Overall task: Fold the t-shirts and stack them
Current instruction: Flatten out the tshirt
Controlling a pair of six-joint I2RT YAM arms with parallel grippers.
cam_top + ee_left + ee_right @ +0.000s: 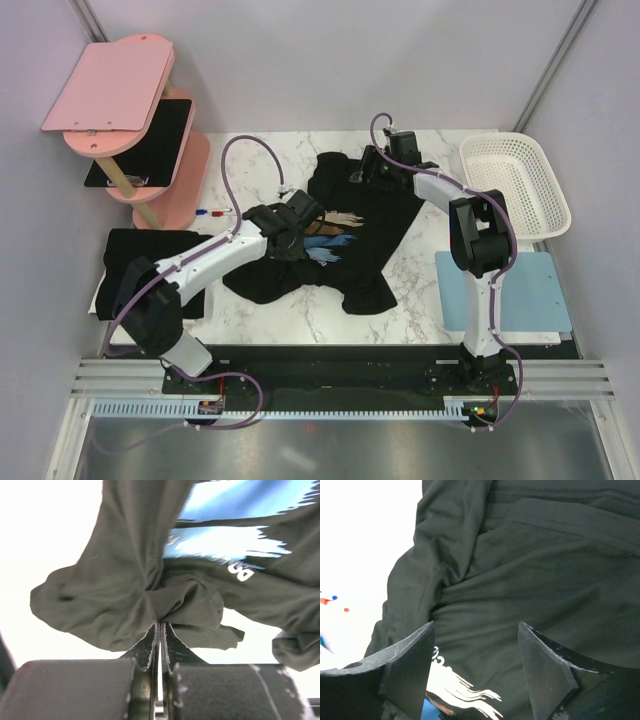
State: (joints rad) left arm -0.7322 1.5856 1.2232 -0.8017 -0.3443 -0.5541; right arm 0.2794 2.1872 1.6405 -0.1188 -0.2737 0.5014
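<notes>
Crumpled black printed t-shirt in the middle of the marble table, spread from the far edge toward the near side, chest streaks of blue, white and tan facing up. Second black t-shirt flat at the table's left edge, partly under the left arm.

Around these: white basket at the far right corner, light blue mat at the right edge, pink shelf stand far left with a black board on its middle tier.

Left gripper reaches in from the left, jaws pressed together on a bunched fold beside the print. Right gripper points down over the far part of the shirt, jaws spread, fabric between them.

Small white lettering under the streaks, upside down and too partial to read.
</notes>
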